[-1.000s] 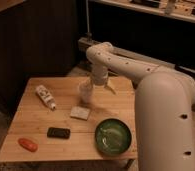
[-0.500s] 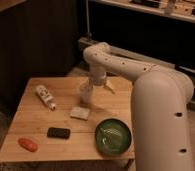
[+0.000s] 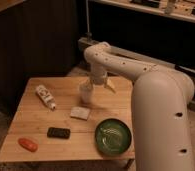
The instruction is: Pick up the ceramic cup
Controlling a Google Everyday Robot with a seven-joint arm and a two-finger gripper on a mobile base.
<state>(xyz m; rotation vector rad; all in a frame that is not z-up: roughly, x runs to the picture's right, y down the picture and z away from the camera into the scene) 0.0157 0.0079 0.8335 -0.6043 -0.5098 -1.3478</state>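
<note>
The ceramic cup (image 3: 85,94) is a small whitish-cream cylinder standing upright near the back middle of the wooden table (image 3: 36,122). My gripper (image 3: 92,86) hangs from the white arm open and well above the table, at the cup's right side. The gripper's body hides part of the cup's rim.
A white printed tube (image 3: 45,96) lies at the back left. A small pale square pad (image 3: 80,113) lies in front of the cup. A black flat object (image 3: 58,132) and an orange-red object (image 3: 27,144) lie near the front edge. A green patterned bowl (image 3: 113,135) sits front right.
The arm has shifted slightly; the gripper stays well above the table, and the cup has not visibly moved.
</note>
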